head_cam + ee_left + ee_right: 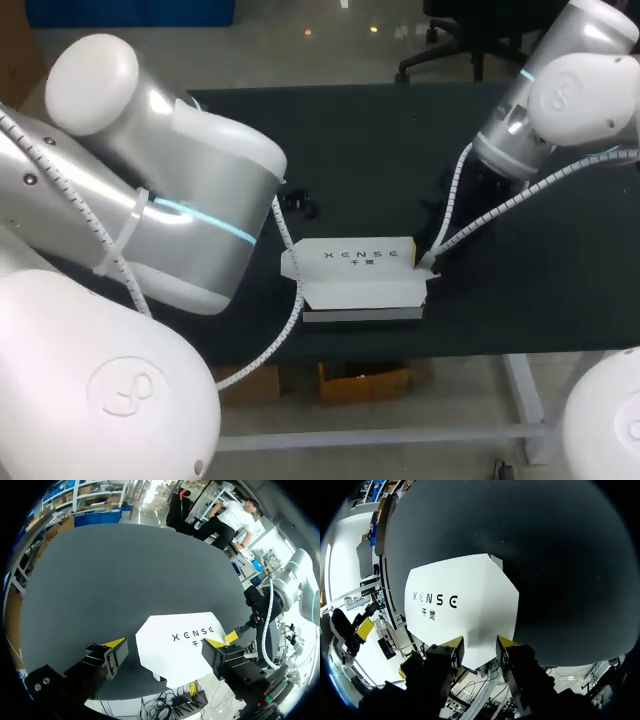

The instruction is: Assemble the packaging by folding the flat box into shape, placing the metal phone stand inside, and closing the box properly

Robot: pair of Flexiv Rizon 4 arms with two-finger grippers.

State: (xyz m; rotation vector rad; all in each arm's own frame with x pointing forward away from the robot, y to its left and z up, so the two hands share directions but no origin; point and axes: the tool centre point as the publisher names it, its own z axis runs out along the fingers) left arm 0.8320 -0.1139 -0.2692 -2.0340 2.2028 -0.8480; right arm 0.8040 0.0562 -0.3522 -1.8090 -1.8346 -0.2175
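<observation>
box [360, 272] on table [380, 150] | left gripper [167, 642] open – approaching box | right gripper [480, 642] at box end – grasp cannot tell

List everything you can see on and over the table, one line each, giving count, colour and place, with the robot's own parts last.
cardboard box: one, white with dark print, partly folded, near the table edge closest to the robot, about the middle.
table: one, black top, under the box.
left arm: one, white and silver, coming in from the left.
right arm: one, white and silver, coming in from the right, down to the box's right end.
left gripper: one, black with yellow tips, open, the box ahead of it.
right gripper: one, black with yellow tips, at the box's edge.
</observation>
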